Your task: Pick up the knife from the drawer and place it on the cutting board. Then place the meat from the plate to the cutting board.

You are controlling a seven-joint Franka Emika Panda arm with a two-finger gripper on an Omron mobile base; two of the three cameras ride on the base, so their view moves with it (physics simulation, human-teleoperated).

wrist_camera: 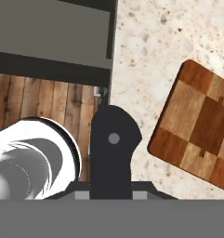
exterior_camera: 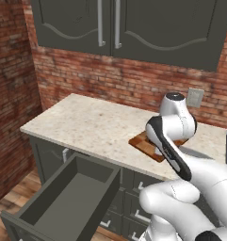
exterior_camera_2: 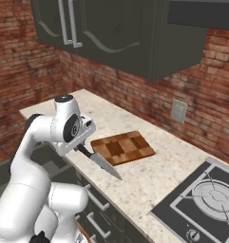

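Gripping the knife (exterior_camera_2: 100,163) by its black handle in the closed gripper (exterior_camera_2: 80,148), carrying it above the counter (exterior_camera_2: 149,175) edge near the cutting board (exterior_camera_2: 121,147). Leaving the drawer (exterior_camera: 63,200) open, empty. Remaining: laying the knife down, then moving the meat.

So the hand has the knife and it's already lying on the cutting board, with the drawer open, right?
Not quite. The hand does hold the knife and the drawer is open, but the knife is not yet on the cutting board: in the right base view its blade hangs over the counter edge, in front of the board.
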